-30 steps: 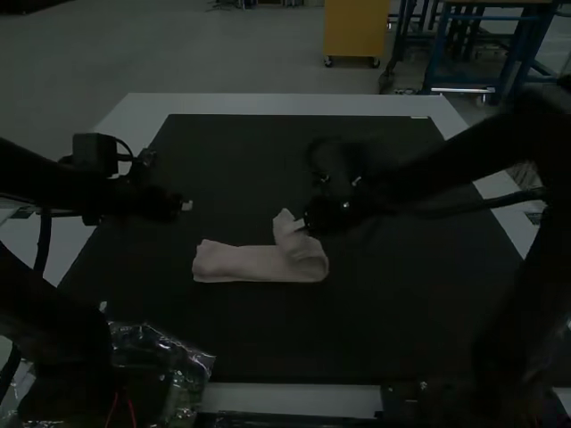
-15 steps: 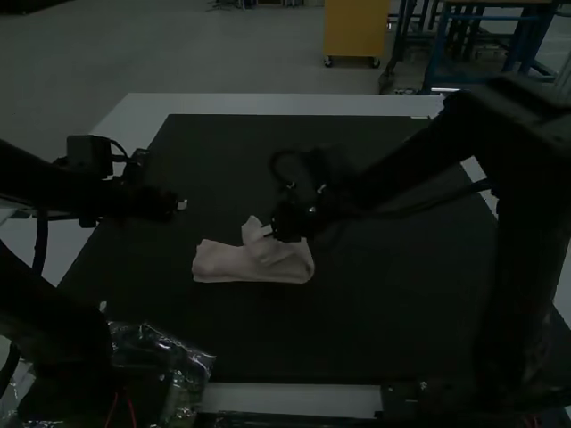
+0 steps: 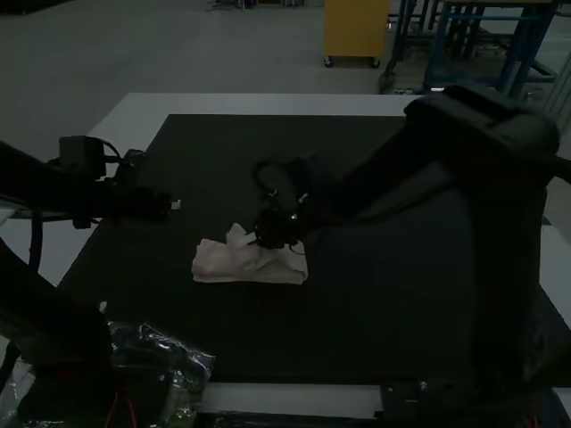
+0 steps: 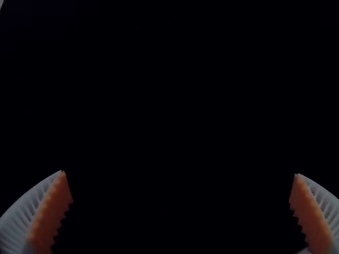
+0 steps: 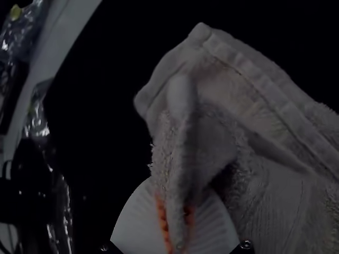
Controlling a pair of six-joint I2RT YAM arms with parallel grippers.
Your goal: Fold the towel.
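Clear plastic [image 3: 190, 361]: near left, apart from the towel.
Towel [image 3: 216, 262]: mid-table [image 3: 268, 104], partly doubled, probably being narrowed.
Right gripper [image 5: 175, 201]: pinching a raised flap, presumably to lay it over.
Left gripper [image 4: 180, 174]: spread, empty, beyond the cloth, perhaps leaving folding room.

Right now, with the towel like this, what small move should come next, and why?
Probably lower the right gripper a little and lay its pinched edge onto the towel beneath: the fingers are shut on a raised fold, with the rest lying flatter below, while the left gripper is open and off the cloth.
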